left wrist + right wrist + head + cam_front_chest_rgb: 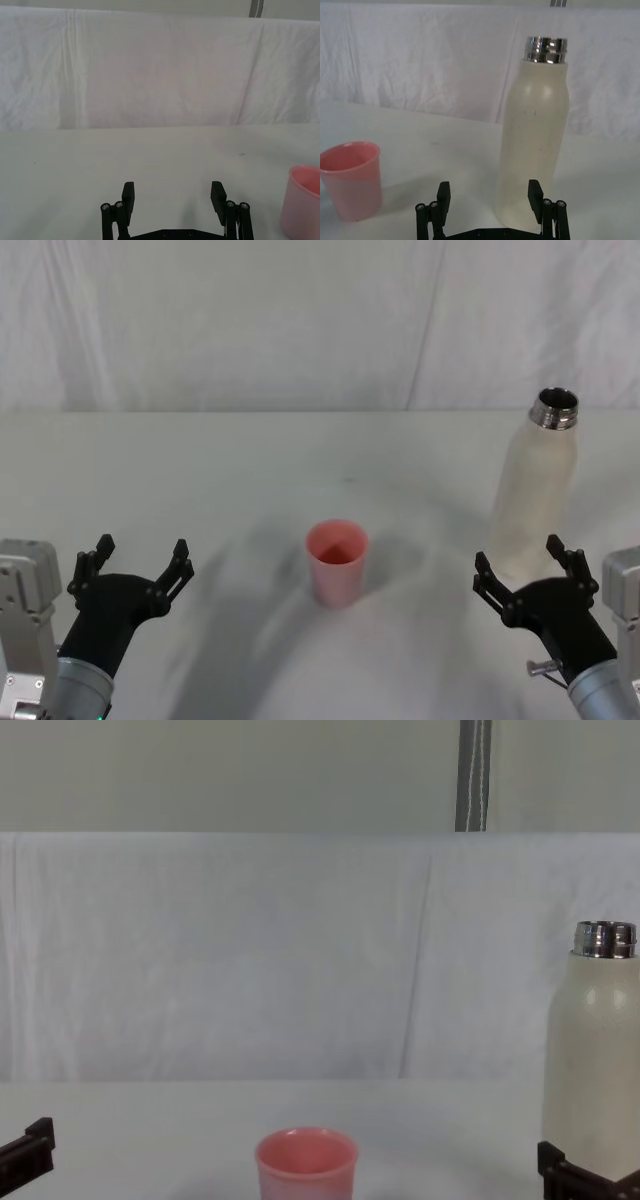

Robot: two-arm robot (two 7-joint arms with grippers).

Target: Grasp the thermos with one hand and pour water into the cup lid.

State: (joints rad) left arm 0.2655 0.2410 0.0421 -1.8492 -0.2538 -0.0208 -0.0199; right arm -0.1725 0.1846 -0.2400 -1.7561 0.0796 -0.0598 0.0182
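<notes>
Thermos [535, 490] uncapped, cup lid [337, 562] upright — right gripper [520, 570] and left gripper [135, 562] both spread, empty.

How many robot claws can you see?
2. The left claw hovers open over the table left of the pink cup. The right claw is open just in front of the white thermos, not holding it.

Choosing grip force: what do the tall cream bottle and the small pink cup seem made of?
Tall cream-white thermos: probably coated metal, matte body with soft highlights; its threaded neck is shiny bare steel. Small pink round cup lid: likely plastic, smooth and slightly translucent at the rim.
</notes>
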